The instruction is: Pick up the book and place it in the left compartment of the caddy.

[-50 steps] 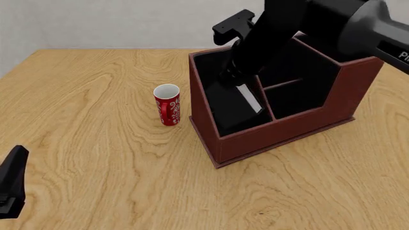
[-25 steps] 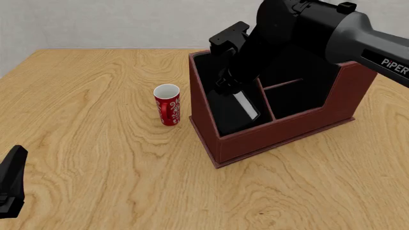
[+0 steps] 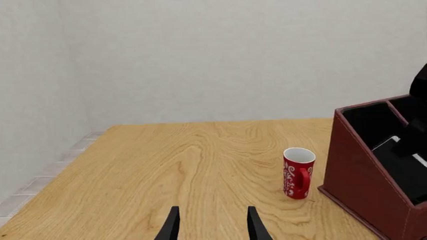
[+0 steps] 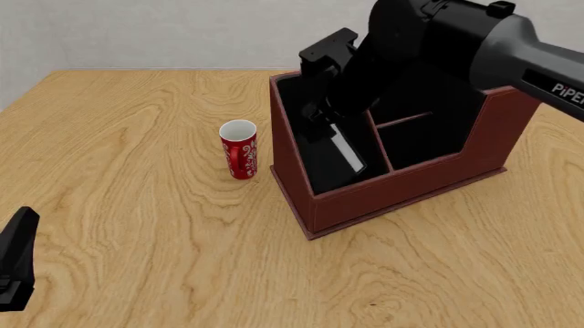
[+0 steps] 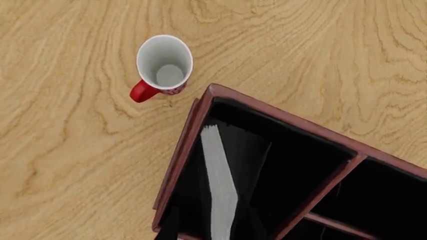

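The book stands tilted inside the left compartment of the caddy, its white page edge showing. The right gripper reaches into that compartment just above the book; whether its fingers are clamped on it cannot be told. The left gripper hangs open over the table, well away. "PiPER" is partly readable on the right arm. A red-and-white cup stands beside the caddy.

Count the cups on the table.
1: the red-and-white cup stands upright on the table, just left of the caddy. No other shows, though the right arm hides part of the caddy.
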